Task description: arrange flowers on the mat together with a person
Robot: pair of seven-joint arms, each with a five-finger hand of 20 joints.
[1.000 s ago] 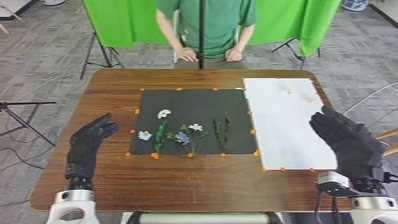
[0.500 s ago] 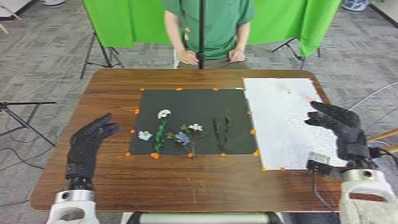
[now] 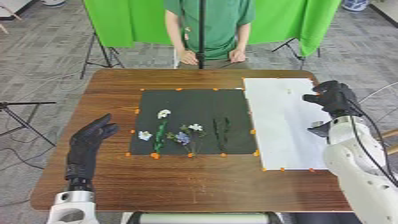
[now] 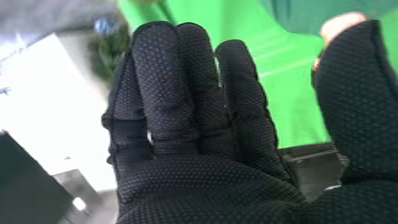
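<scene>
black mesh-textured glove on the right hand (image 3: 335,96), fingers partly curled

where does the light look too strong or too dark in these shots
right wrist view: the white sheet looks nearly washed out, while the right hand is dark yet shows its weave; head view: the sheet is the brightest patch on the table, the dark mat shows no obvious glare

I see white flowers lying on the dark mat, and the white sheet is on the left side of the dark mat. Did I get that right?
Not quite: the white sheet is on the right side of the dark mat, as the head view shows. The white flowers do lie on the dark mat.
</scene>
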